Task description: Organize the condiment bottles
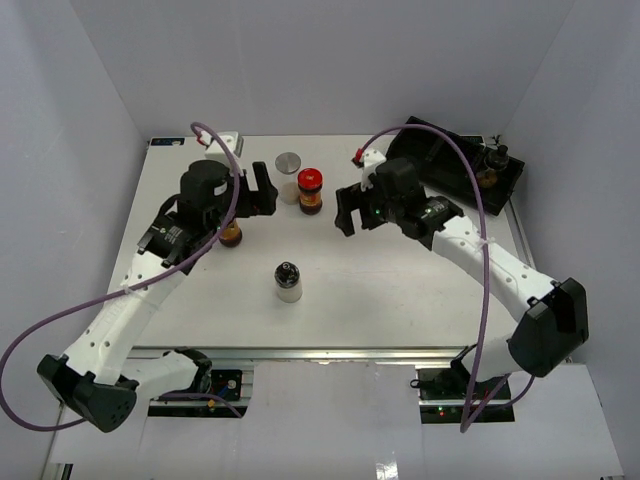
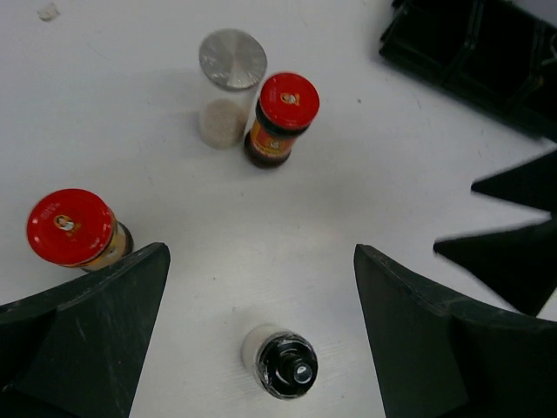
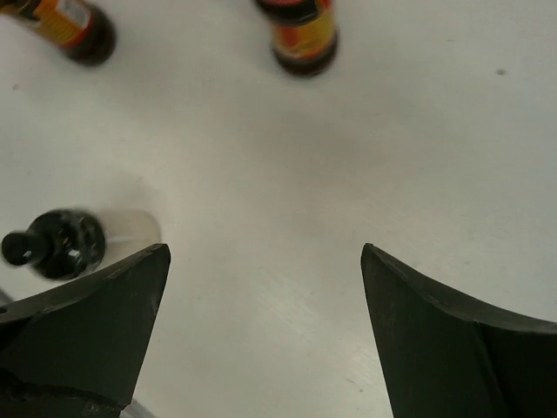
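Several condiment bottles stand on the white table. A clear jar with a grey metal lid (image 1: 288, 165) (image 2: 231, 83) stands touching or almost touching a red-capped brown bottle (image 1: 310, 190) (image 2: 283, 117) (image 3: 305, 35). A second red-capped bottle (image 1: 232, 235) (image 2: 74, 228) stands partly under my left arm. A black-topped pale shaker (image 1: 289, 282) (image 2: 283, 361) (image 3: 61, 244) stands alone nearer the front. My left gripper (image 1: 255, 192) (image 2: 261, 252) is open and empty, above the table left of the pair. My right gripper (image 1: 345, 210) (image 3: 265, 248) is open and empty, right of the pair.
A black rectangular tray (image 1: 440, 160) (image 2: 487, 52) lies at the back right, with a dark-topped brown bottle (image 1: 489, 170) at its right end. The right gripper's fingers (image 2: 513, 226) show in the left wrist view. Grey walls close in the table.
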